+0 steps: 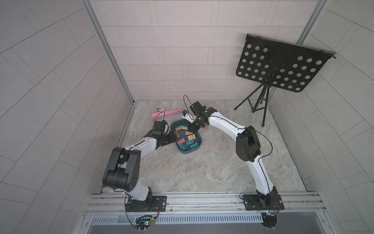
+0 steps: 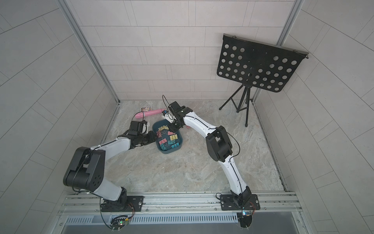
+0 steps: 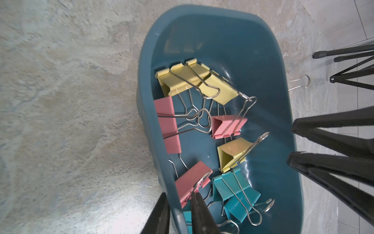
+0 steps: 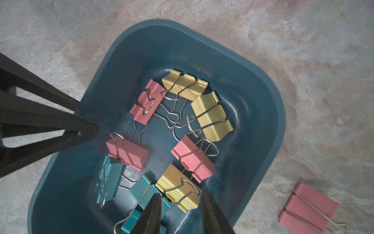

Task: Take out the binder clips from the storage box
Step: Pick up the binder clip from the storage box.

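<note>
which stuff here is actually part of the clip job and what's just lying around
For the job: binder clips, storage box, one pink clip already outside it.
Lying about: pink tube, printed card, black music stand.

Pale grey tiled walls (image 1: 182,50) enclose a marble-patterned beige desk (image 1: 202,162); a black perforated metal music stand (image 1: 281,64) (on tripod legs) stands far right.

I get soft, even light in both top views, walls (image 1: 40,81) bowing at the edges; wrist views are dimmer, glare on the storage box (image 3: 269,141).
</note>
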You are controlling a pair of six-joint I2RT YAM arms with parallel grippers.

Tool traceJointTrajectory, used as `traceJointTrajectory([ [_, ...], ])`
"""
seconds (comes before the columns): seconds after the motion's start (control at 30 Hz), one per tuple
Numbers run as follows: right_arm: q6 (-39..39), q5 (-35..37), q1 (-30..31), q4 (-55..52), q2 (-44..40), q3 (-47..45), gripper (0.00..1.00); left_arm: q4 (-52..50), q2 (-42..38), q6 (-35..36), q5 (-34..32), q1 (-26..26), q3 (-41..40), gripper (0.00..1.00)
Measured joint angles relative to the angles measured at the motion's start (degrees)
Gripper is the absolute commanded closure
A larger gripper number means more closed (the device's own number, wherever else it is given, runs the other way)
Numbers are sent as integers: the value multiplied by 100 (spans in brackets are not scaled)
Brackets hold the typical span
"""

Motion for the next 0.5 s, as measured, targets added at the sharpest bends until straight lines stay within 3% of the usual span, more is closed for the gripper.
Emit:
traceJointTrajectory([
  [0.5,-42,92,37,-168,328,236,64,-2,0,-2,0,-4,0,74],
])
